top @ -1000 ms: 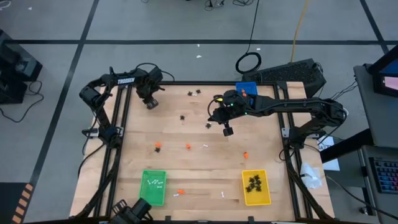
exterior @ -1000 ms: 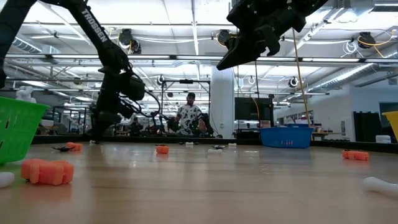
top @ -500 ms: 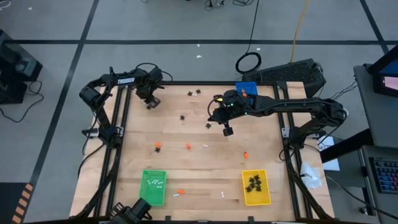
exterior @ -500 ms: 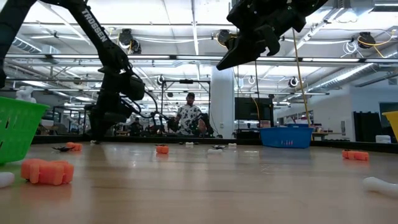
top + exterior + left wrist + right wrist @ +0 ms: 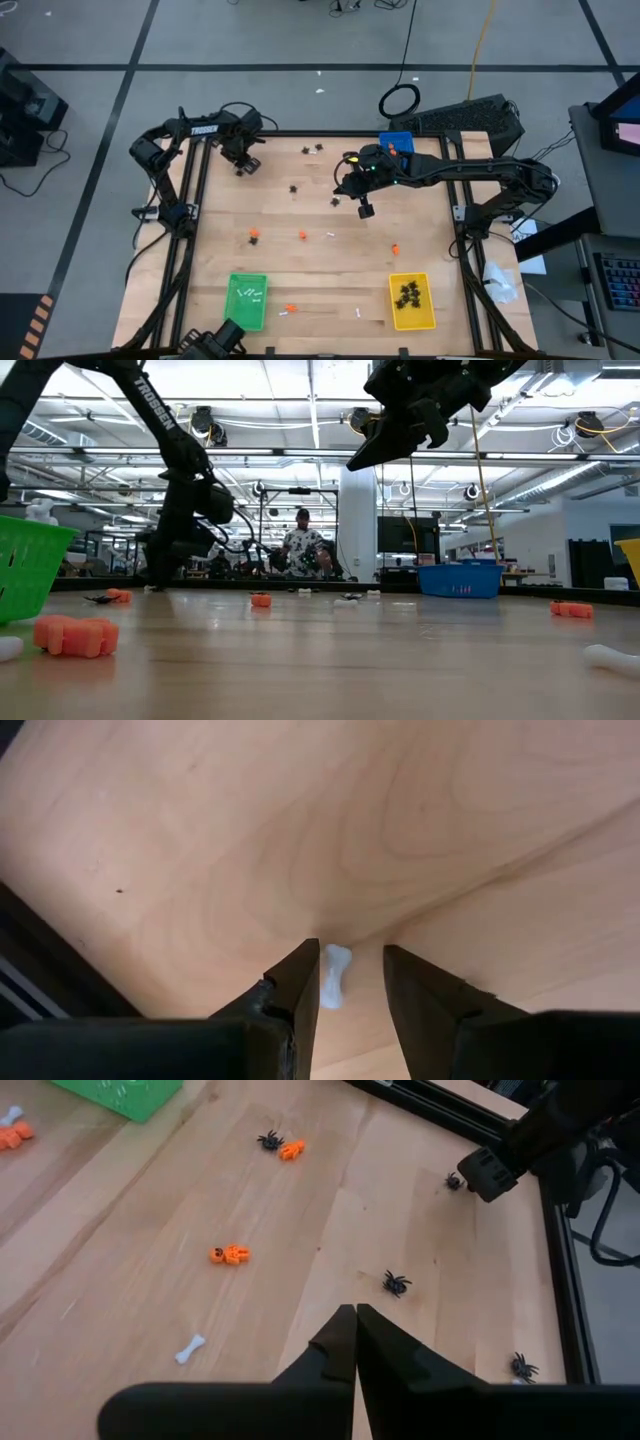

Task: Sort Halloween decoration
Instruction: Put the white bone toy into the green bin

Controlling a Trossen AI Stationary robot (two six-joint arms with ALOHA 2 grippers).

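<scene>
Since a sec ago we see the left gripper (image 5: 348,982) shift slightly; its jaws stand apart w/ a white bone (image 5: 333,975) between them. Right gripper (image 5: 356,1342) closed, empty.

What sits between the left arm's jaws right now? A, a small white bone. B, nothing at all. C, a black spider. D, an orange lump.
A: the left wrist view shows a small white bone-shaped trinket on the bare wooden table, between the open jaws of the left gripper.

Both arms are matte black with looping cables; the left arm (image 5: 190,128) carries white "TROSSEN" lettering.
</scene>
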